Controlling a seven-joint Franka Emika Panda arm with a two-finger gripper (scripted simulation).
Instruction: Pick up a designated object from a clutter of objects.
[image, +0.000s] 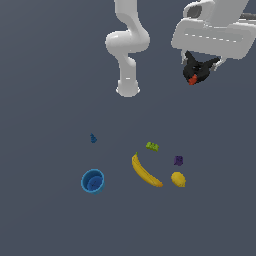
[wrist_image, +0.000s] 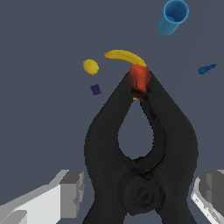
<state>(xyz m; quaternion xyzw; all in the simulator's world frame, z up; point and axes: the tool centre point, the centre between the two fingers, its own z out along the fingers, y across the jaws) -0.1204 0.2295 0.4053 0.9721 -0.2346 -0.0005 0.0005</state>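
The end effector is raised well above the desk, at the upper part of the exterior view's right. It is closed on the black spring clamp, which hangs directly beneath the white hand and is clear of the desk. In the wrist view the clamp fills the space between the two grey fingers, one on each side of its pivot end; the two black arms curve together and meet at the red-orange jaw tips, which point away from the end effector toward the desk. Actual contact between the fingers and the clamp body is not clearly visible, being at the edge of the wrist picture. The remaining clutter lies on the desk, well below and apart from the end effector. The yellow banana lies beyond the clamp's tips in the wrist view, with the yellow lemon and purple cube near it. The green brick sits just beside the banana's far end. The blue cup stands upright, open end up, farther toward the exterior view's left. The tiny blue piece lies apart from the cup, also on that side.
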